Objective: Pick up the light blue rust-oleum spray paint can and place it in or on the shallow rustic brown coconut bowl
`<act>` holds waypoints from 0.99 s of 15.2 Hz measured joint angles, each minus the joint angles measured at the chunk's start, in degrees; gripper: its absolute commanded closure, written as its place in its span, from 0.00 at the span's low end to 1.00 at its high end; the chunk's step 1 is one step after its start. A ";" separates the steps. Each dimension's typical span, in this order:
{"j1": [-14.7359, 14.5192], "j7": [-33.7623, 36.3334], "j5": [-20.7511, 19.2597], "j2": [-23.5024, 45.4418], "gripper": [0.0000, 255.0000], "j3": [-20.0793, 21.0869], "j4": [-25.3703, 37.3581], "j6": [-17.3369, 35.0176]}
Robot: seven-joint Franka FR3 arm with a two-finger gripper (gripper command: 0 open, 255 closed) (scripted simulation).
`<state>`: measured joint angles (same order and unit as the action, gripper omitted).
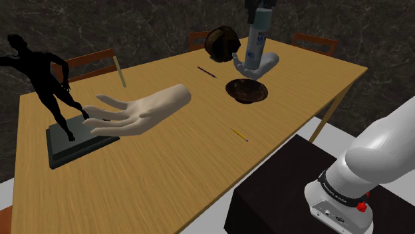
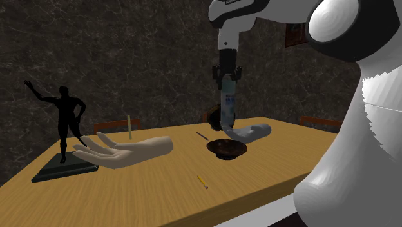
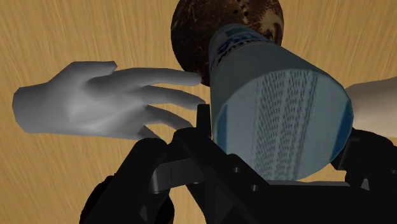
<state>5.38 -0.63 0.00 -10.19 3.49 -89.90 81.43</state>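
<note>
Partly hidden: bowl [image 3: 191, 35] behind spray can [image 3: 280, 108] clasped by tool [image 2: 228, 77].

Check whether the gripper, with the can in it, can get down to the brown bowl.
Probably yes. The gripper holds the spray can upright just above the coconut bowl, whose hollow is bare. The grey hand model lies close beside the bowl's rim, not over it.

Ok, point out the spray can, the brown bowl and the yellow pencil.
spray can [image 2: 227, 103], second exterior view, middle of body
brown bowl [image 1: 247, 100], shoulder view, front wall
yellow pencil [image 1: 240, 135], shoulder view, mid shaft
</note>
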 measured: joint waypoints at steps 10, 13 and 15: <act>0.01 -0.14 0.16 -3.14 1.00 -0.11 -11.47 8.33; -0.04 -0.07 0.21 -3.83 1.00 -0.06 -14.51 10.69; -0.01 -0.17 0.21 -3.99 1.00 -0.12 -16.29 12.29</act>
<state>5.37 -0.80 0.20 -14.19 3.37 -106.19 93.73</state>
